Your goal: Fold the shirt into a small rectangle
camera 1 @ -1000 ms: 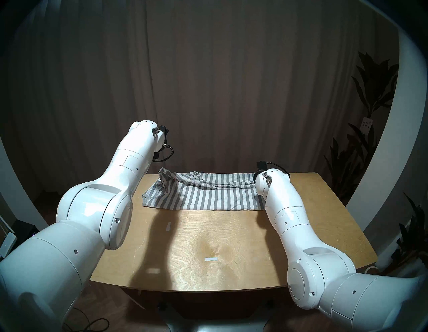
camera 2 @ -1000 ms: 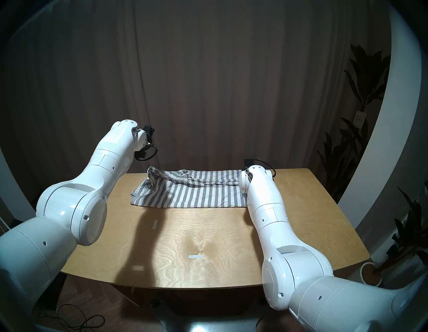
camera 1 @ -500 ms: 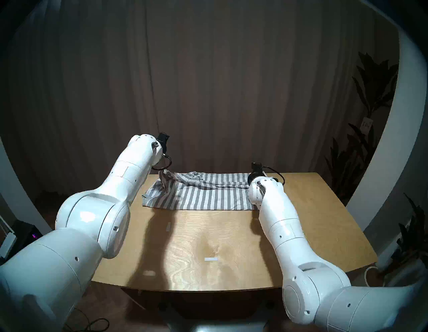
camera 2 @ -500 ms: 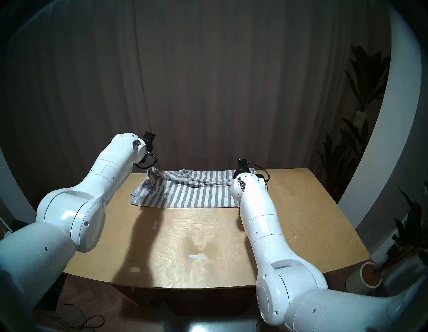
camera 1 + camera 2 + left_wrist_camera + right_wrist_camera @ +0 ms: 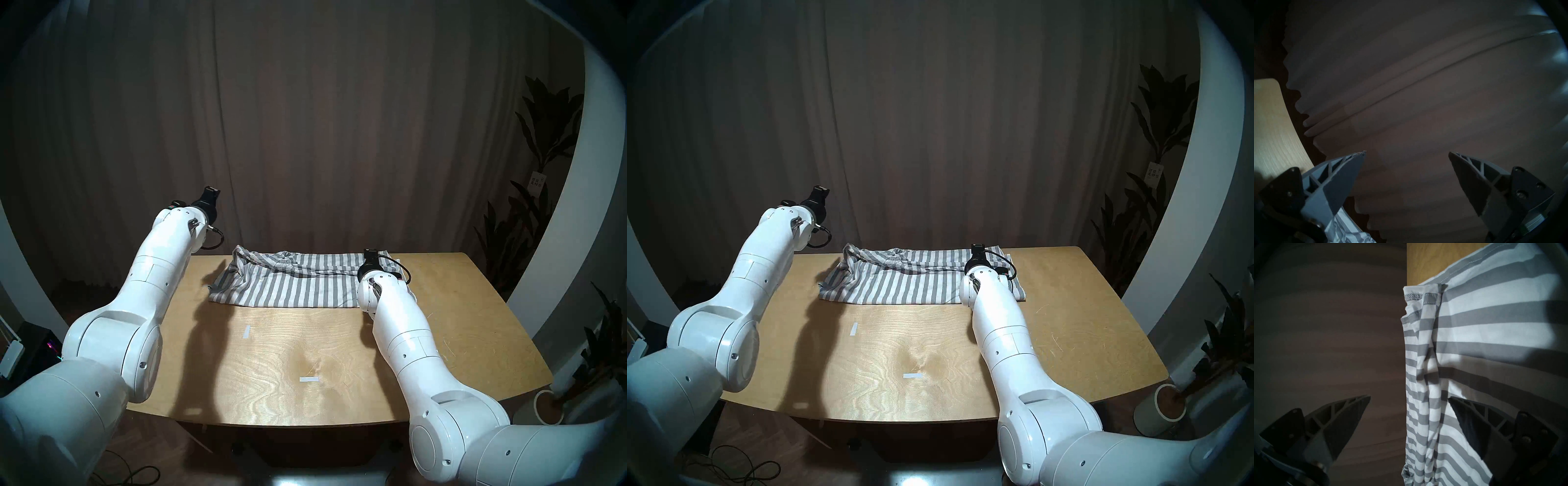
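The grey-and-white striped shirt [image 5: 291, 283] lies as a wide band along the far side of the table [image 5: 305, 356], bunched at its far left end [image 5: 852, 258]. My right gripper [image 5: 1409, 398] is open and empty above the shirt's [image 5: 1474, 327] far edge near its right end. One finger hangs over the cloth, the other beyond the table edge. My left gripper [image 5: 1407, 157] is open and empty, raised off the table's far left corner and facing the curtain. A bit of shirt [image 5: 1342, 227] shows below it. In the head views both grippers' fingers are hidden behind the wrists.
Two white tape strips [image 5: 246, 332] [image 5: 309, 379] mark the bare wooden tabletop in front of the shirt. A dark curtain [image 5: 305, 135] hangs close behind the table's far edge. Potted plants [image 5: 1170, 404] stand to the right of the table.
The left arm has swung left, away from the shirt's bunched end. The right wrist has shifted left and towards me, uncovering the shirt's right corner. The shirt has not moved.
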